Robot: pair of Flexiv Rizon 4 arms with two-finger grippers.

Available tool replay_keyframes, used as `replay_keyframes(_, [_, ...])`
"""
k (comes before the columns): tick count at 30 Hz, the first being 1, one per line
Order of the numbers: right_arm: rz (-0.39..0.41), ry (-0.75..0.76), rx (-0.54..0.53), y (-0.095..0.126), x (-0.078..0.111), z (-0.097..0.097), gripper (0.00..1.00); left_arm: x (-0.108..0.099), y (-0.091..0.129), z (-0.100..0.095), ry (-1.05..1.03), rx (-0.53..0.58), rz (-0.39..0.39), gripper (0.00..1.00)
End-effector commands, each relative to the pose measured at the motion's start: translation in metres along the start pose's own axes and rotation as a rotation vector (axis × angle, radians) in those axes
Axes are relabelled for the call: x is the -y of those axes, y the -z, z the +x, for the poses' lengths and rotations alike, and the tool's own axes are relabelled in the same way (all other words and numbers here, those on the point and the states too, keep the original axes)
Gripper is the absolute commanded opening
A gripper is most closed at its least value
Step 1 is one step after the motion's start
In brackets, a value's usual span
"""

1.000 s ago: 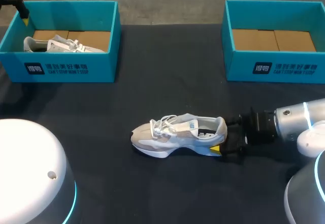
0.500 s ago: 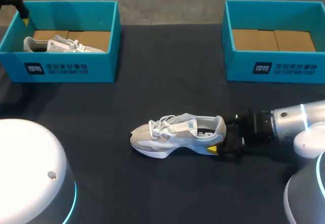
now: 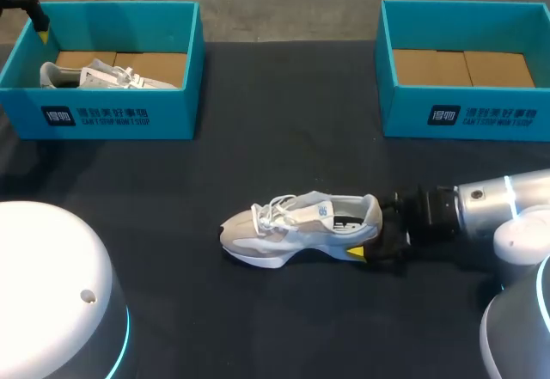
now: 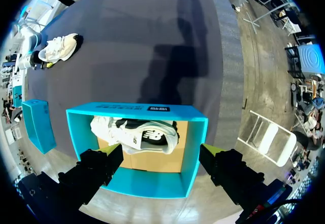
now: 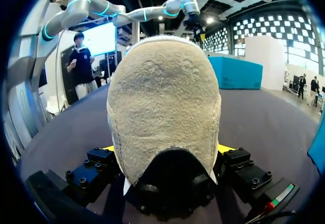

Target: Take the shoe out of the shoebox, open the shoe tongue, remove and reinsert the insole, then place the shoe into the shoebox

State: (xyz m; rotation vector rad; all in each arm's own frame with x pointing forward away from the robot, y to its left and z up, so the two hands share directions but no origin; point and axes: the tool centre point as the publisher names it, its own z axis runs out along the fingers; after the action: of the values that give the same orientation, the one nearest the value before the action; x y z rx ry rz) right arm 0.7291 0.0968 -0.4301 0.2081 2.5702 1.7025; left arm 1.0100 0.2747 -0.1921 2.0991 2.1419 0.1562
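Shoe (image 3: 296,229) is out of its box and lies on the table (image 3: 284,147). The tongue and insole steps look not yet done. The right gripper (image 3: 371,236) sits at the shoe's heel, with its arm low and flat.

Far from that shoe, the left gripper (image 4: 162,154) hangs spread wide over a blue box (image 4: 137,110) that holds the other shoe (image 4: 134,135).

Close up, the right fingers (image 5: 227,149) are open around the heel (image 5: 165,97) on both sides.
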Motion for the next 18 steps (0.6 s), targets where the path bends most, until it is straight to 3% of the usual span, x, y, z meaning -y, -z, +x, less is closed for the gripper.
replay_keyframes(1, [0.002, -0.001, -0.010, -0.005, 0.002, -0.003, 1.00, 0.001, 0.001, 0.000, 0.000, -0.002, -0.002, 1.00])
replay_keyframes(4, [-0.008, -0.003, -0.013, -0.005, 0.003, -0.001, 1.00, 0.001, 0.001, 0.000, 0.000, -0.002, -0.002, 1.00])
replay_keyframes(7, [-0.010, -0.002, -0.014, -0.007, 0.004, 0.001, 0.46, 0.001, 0.001, 0.000, 0.000, -0.002, -0.002, 1.00])
replay_keyframes(8, [-0.010, -0.002, -0.014, -0.007, 0.003, 0.001, 0.17, 0.001, 0.001, 0.000, 0.000, -0.002, -0.002, 1.00])
replay_keyframes(9, [-0.011, -0.001, -0.015, -0.007, 0.003, 0.002, 0.00, 0.001, 0.001, 0.000, 0.000, -0.002, -0.002, 1.00])
replay_keyframes(18, [-0.006, -0.002, -0.017, -0.010, 0.000, 0.011, 0.00, 0.001, 0.001, 0.000, 0.000, -0.002, -0.002, 1.00])
